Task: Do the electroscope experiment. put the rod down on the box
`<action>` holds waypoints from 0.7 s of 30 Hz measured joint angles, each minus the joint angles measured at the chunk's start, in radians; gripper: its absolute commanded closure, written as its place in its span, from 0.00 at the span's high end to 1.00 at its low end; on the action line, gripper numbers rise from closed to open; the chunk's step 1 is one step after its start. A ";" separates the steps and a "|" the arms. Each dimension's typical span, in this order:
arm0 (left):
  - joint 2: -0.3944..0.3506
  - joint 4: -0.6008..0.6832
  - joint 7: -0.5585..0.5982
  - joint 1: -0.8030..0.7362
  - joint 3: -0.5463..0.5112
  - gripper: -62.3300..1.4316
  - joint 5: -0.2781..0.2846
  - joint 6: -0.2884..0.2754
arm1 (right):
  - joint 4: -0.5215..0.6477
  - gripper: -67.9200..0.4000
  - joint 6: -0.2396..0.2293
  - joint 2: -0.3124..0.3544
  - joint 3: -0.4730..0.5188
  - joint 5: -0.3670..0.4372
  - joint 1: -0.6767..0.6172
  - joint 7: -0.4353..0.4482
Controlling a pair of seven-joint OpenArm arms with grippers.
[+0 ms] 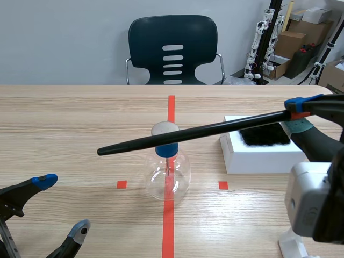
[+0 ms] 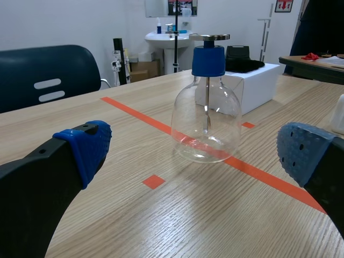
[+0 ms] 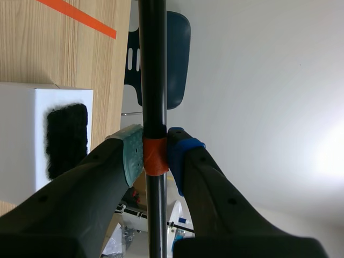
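My right tool (image 1: 296,114) is clamping the black rod (image 1: 204,130) at its orange band, at the frame's right. The rod is stretching leftward over the electroscope (image 1: 168,172) at centre. The white box (image 1: 258,158) is sitting right of centre. My left tool (image 1: 63,206), lower left, is gaping wide, gripping nothing.

a dark chair (image 1: 173,48) with a slotted back stands at twelve o'clock, just behind the far edge of the wooden table (image 1: 70,129). at about two o'clock, by the grey wall, brown cardboard boxes (image 1: 294,42) are stacked, with a dark green canister (image 1: 302,60) in front of them and a white jointed frame (image 1: 257,51) on their nine o'clock side. in the left wrist view a white sink (image 2: 167,38) stands at the back wall, and a red cloth (image 2: 312,56) lies on a dark side table (image 2: 314,67).
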State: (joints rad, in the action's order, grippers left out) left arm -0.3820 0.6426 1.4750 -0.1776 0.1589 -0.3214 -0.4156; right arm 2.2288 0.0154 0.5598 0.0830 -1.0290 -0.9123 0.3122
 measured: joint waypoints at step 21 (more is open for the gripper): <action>0.000 0.000 0.000 0.000 0.000 1.00 0.000 0.000 | -0.001 0.02 -0.079 0.177 0.000 0.250 0.000 -0.094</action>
State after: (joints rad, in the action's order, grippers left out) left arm -0.3820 0.6426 1.4754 -0.1776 0.1589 -0.3214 -0.4156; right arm 2.2280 -0.0639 0.7372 0.0830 -0.7788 -0.9123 0.2180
